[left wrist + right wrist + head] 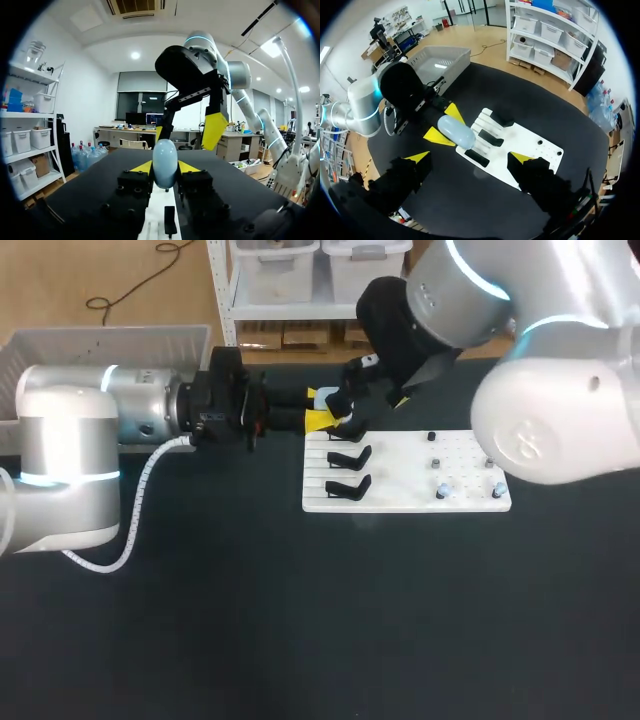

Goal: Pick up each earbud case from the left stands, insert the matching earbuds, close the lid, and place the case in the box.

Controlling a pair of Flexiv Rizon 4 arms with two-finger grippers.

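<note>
The left gripper (pixel 322 409) is clenched on the pale blue earbud case (pixel 165 162), one yellow tip on each side. The case is held in the air above the far left corner of the white board (pixel 410 502), over the farthest stand. It has cleared that stand. Two more black stands (pixel 349 456) on the board's left side are bare. Small earbuds (pixel 441 490) sit on pegs along the board's right side. The right gripper (pixel 470 159) hangs above the case with its fingers spread wide and nothing between them. The grey box (pixel 110 333) stands at the far left of the desk (pixel 300 620), behind the left arm.

Assessment: the first case is already off its stand, so the task is at an early stage. The grip looks centred on the case, and the seam of the lid cannot be made out. If the tips span that seam, regrasping lower would leave the lid free to open. The case is smooth and rounded and may rotate under a loose grip. The right gripper should stay clear until the case is held steady.
</note>
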